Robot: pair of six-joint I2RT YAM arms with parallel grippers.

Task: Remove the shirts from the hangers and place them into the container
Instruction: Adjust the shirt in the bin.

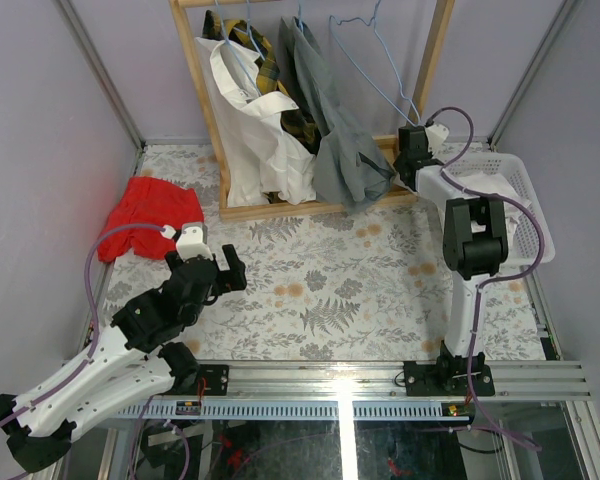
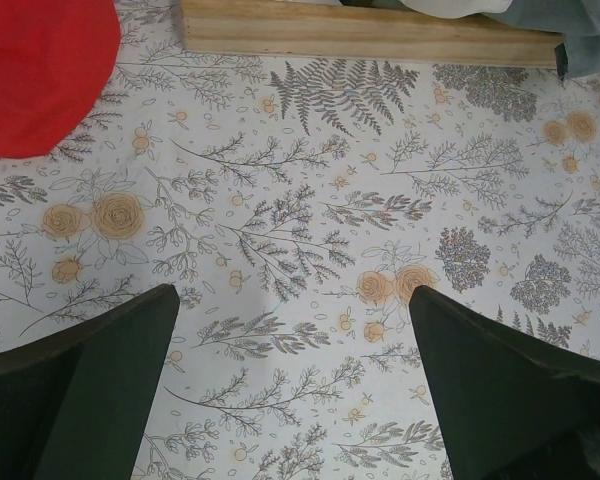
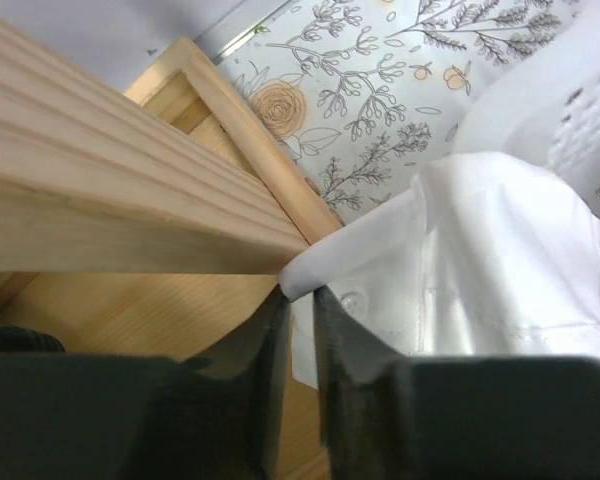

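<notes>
My right end effector [image 3: 298, 300] is pinched on the edge of a white shirt [image 3: 480, 260], right beside the wooden rack [image 3: 100, 200]. The shirt drapes into the container [image 1: 525, 170]. My left end effector [image 2: 292, 295] is wide open over the worktop [image 2: 310, 200]. Grey shirt [image 1: 335, 140], plaid shirt [image 1: 270, 75] and second white shirt [image 1: 255, 140] hang on the rack.

My left arm lies low, stretched forward and rightward, and the left gripper [image 2: 292, 292] points more forward than down with its jaws spread wide. My right arm stands tall, elbow bent, reaching far forward. The right gripper [image 3: 298, 320] is pinched nearly together, apparently on a shirt [image 3: 500, 260] edge.
</notes>
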